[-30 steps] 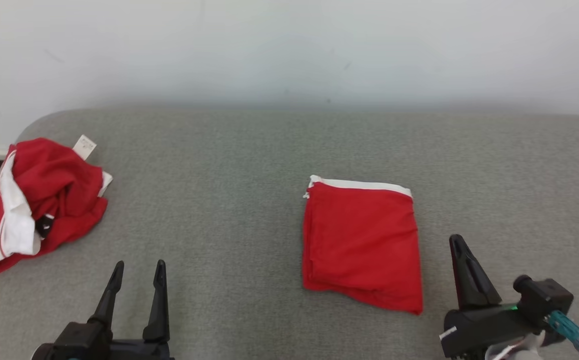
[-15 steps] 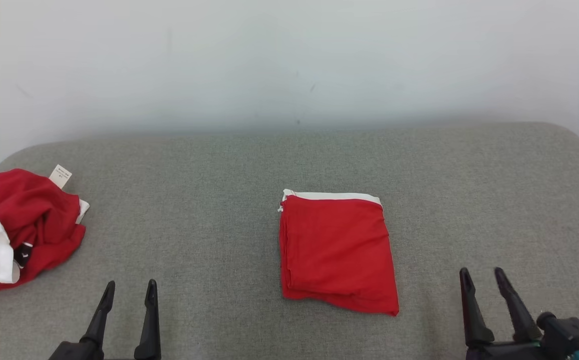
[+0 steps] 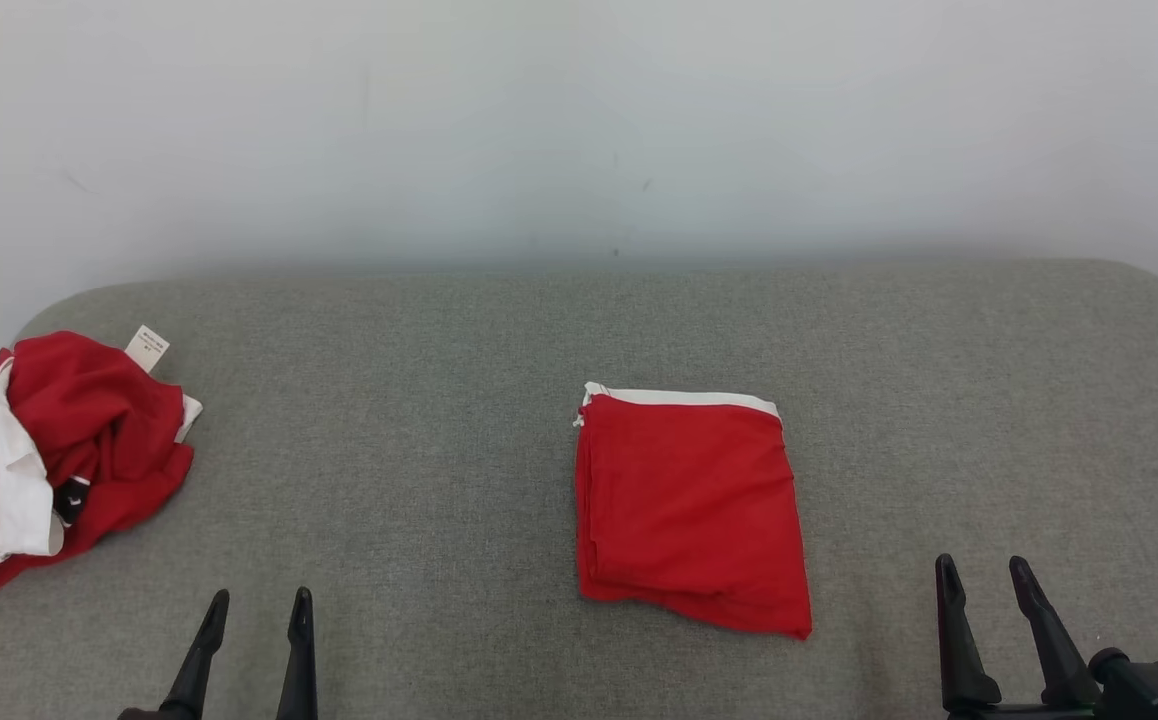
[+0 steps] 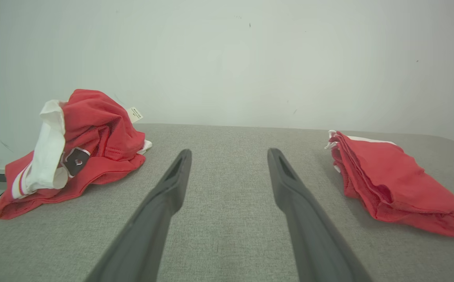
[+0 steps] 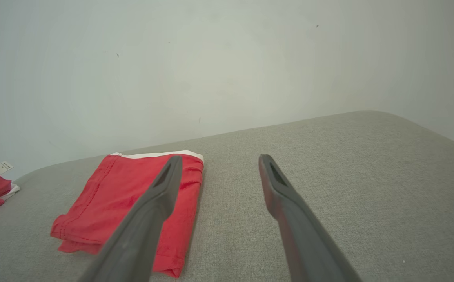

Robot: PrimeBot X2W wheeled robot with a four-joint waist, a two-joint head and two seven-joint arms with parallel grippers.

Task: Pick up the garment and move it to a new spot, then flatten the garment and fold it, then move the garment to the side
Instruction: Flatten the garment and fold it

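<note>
**A:** Right pincer [image 3: 981, 560] is now standing with its fingers parted at the lower right of the head view. A second ago it was shut and turned sideways by the near right corner of the folded red garment [image 3: 691, 510].

**B:** And what is showing from the left edge across?

**A:** A crumpled red-and-white heap [image 3: 79, 440] is lying at the far left of the grey worktop [image 3: 419, 400], with a white label [image 3: 147, 347] sticking up from its top. The left pincer [image 3: 261, 593] is pointing up from the lower left, fingers spread wide and gripping nothing.

**B:** And the folded one?

**A:** It is resting flat just right of centre, its white band facing the wall [image 3: 579, 120], well apart from the heap. The right pincer is sitting beyond its lower right corner, touching nothing and carrying nothing.
</note>
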